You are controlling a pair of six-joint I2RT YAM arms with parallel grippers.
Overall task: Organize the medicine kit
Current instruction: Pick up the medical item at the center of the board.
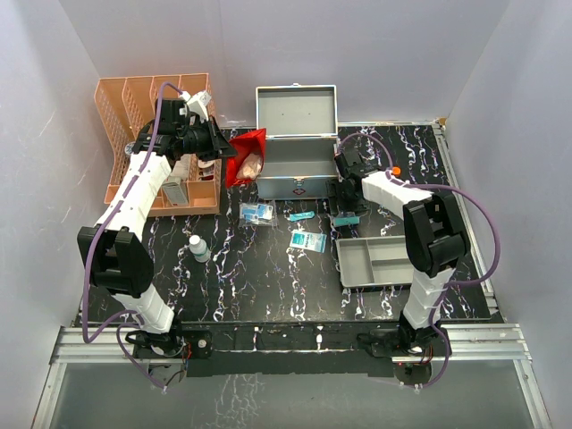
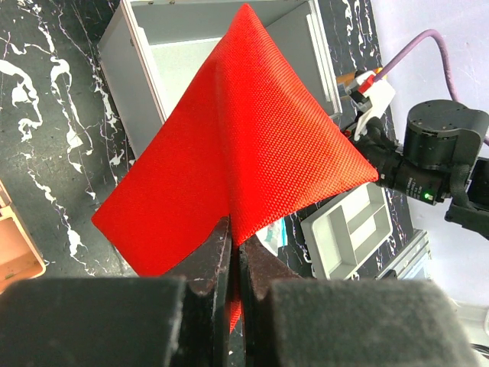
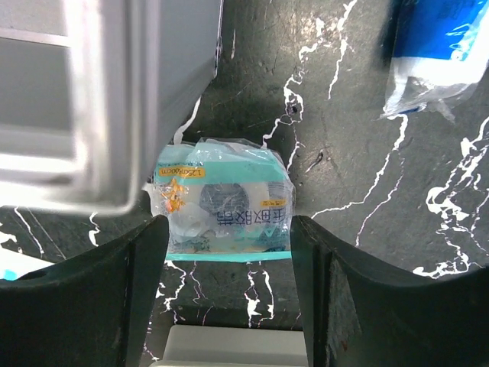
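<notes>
The top camera looks down on the whole table (image 1: 268, 286) from high behind; both wrist cameras look down closely, sharing the medicine kit (image 1: 299, 165).

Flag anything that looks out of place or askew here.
The red pouch dangles folded into a tent from the shut left tool, pinched at one edge beside the open medicine kit. Packets lie scattered loose in front of it.

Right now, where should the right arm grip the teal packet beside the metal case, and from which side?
Grip the teal packet by its two side edges, coming straight down from above. It lies flat on the table, and the open right fingers flank it. The metal case stands close beside it.
</notes>
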